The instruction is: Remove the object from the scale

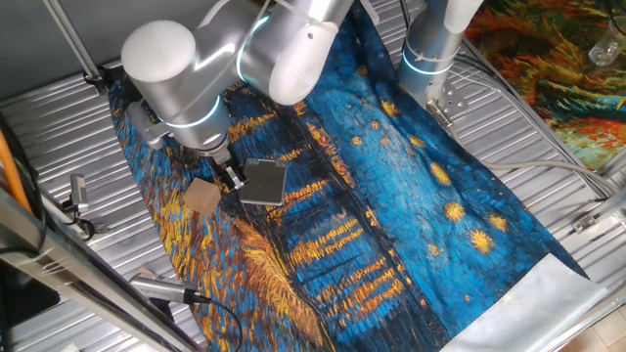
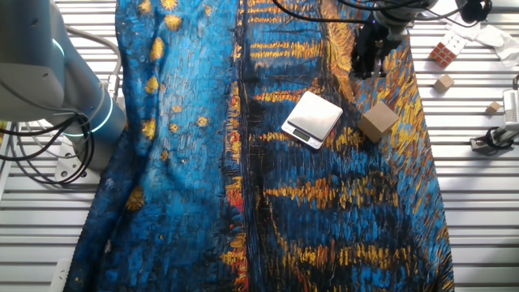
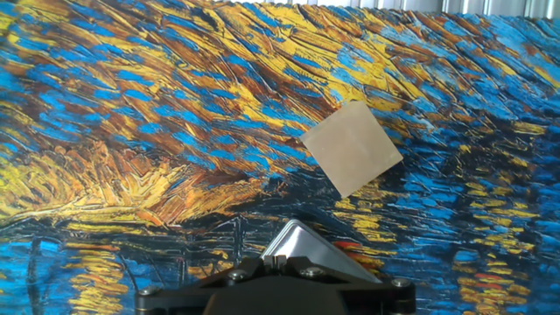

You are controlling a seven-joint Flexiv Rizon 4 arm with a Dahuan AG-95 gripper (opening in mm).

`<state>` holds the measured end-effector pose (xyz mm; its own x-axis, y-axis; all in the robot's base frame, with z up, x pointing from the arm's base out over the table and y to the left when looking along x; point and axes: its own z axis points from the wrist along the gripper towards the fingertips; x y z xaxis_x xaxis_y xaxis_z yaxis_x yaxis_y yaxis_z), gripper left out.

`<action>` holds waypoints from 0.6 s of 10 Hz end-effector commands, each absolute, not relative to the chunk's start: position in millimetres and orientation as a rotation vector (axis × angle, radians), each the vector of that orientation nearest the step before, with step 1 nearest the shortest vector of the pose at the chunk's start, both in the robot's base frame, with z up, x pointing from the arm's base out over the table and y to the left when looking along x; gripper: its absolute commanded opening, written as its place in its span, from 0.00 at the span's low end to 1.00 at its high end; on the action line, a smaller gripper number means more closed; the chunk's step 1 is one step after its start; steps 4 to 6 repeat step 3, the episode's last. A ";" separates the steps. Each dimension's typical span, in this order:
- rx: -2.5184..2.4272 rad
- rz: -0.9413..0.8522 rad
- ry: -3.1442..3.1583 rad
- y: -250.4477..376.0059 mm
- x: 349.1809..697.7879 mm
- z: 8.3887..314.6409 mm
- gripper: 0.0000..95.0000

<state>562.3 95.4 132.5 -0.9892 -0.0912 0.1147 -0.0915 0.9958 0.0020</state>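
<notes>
**Tool clear of the block; block already off the scale**

Tool [image 2: 371,58]: you will find it hanging above the cloth [image 2: 243,178], beyond the scale [image 2: 313,118] in the other fixed view and close over the scale's edge in one fixed view. It holds nothing. Its fingers stand together: they read as one dark cluster in both fixed views.

Object [image 2: 379,121]: one small tan block, cardboard-brown, roughly square on top, plain faces, no markings visible. It sits on the cloth just beside the scale, apart from it with a strip of cloth showing between them. It rests flat and turned at an angle to the scale's edges.

Scale: thin flat square plate, grey metallic top, a little larger than the block, with a darker strip along one edge. Its top is bare.

Progress: judged from this layout, the removal itself is done. What is left for you is at most to draw the tool away.

Desk [image 2: 478,203]: ribbed metal, carrying the cloth. A few other small blocks [image 2: 443,82] lie off the cloth, well apart from the scale.
</notes>
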 end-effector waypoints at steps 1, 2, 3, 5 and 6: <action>0.147 0.004 -3.022 96.6 561.8 133.3 0.00; 0.148 0.003 -3.022 97.8 561.1 134.1 0.00; 0.146 0.003 -3.022 99.1 560.2 135.0 0.00; 0.146 0.003 -3.022 99.1 560.2 135.0 0.00; 0.146 0.003 -3.022 99.1 560.2 135.0 0.00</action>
